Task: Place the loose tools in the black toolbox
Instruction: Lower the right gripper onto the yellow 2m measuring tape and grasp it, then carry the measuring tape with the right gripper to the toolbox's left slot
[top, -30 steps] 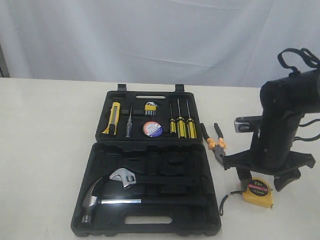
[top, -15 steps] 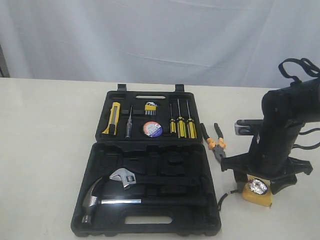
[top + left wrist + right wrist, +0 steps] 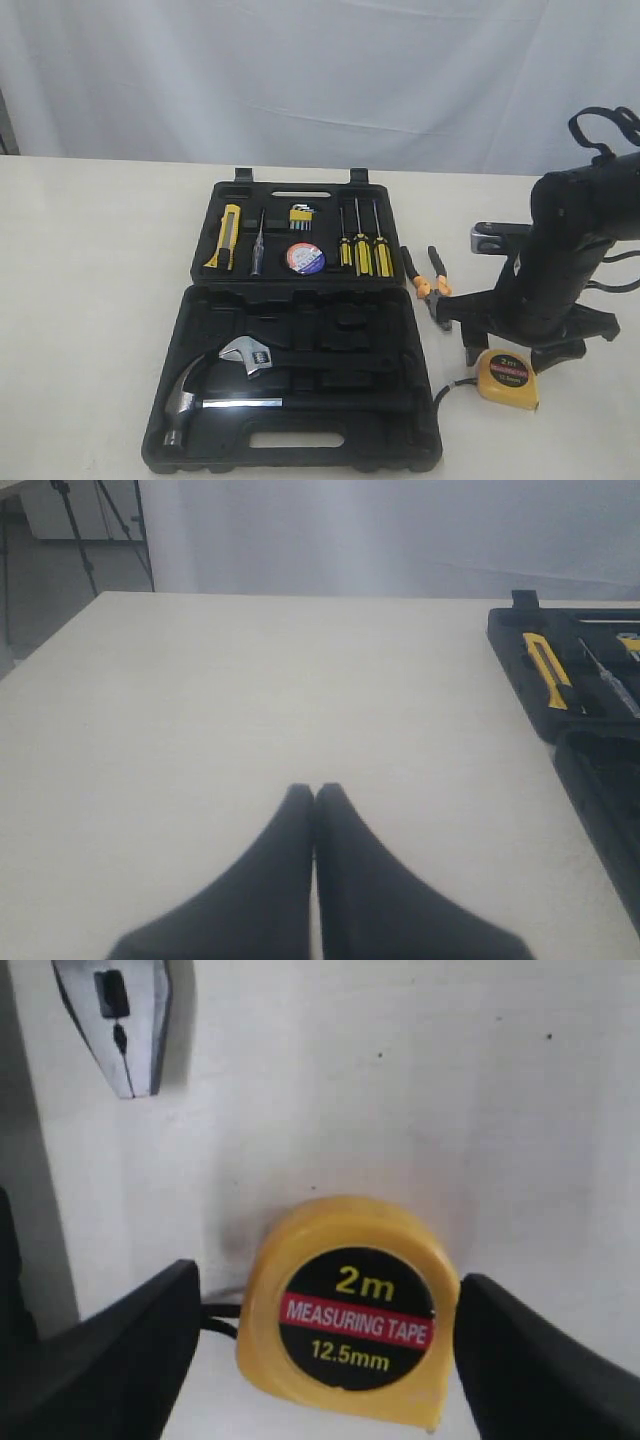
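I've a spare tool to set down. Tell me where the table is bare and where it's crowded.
Bare: the wide stretch of table left of the black toolbox, and the strip between it and the white curtain. Crowded: right of the toolbox, where orange-handled pliers, tape measure and the open right gripper straddling it sit close together.

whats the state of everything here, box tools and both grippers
toolbox, open, both halves flat on table
knife, seated in far half
tape roll, seated in far half
screwdrivers, seated in far half
hammer, seated in near half
wrench, seated in near half
pliers, loose on table beside toolbox, nose closed
tape measure, flat on table, not clamped
left gripper, shut, empty
right gripper, open, straddling tape measure
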`<control>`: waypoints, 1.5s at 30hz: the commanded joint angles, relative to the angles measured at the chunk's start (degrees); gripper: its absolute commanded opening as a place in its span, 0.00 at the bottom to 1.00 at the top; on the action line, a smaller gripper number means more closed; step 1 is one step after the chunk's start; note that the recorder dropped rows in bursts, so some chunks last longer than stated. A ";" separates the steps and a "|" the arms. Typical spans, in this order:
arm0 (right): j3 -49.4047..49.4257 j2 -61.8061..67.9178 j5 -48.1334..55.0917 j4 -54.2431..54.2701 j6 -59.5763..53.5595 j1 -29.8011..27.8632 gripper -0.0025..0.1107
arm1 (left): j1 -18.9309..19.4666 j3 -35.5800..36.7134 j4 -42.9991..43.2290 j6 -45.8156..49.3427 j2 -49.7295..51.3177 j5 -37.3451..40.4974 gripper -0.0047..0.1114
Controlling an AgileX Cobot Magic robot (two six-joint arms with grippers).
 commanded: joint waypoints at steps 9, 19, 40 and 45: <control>3.67 -0.43 -2.87 -0.44 1.06 -0.02 0.74 | -0.15 0.05 0.00 -0.23 -0.07 -0.62 0.04; 3.88 -0.43 -4.33 -1.75 0.43 -0.02 0.79 | -0.15 0.05 0.00 -0.23 -0.07 -0.62 0.04; 3.88 0.49 -5.70 -1.61 0.05 -0.02 0.07 | -0.15 0.05 0.00 -0.23 -0.07 -0.62 0.04; 2.21 -3.76 -3.78 -1.07 -1.79 -0.02 0.02 | -0.15 0.05 0.00 -0.23 -0.07 -0.62 0.04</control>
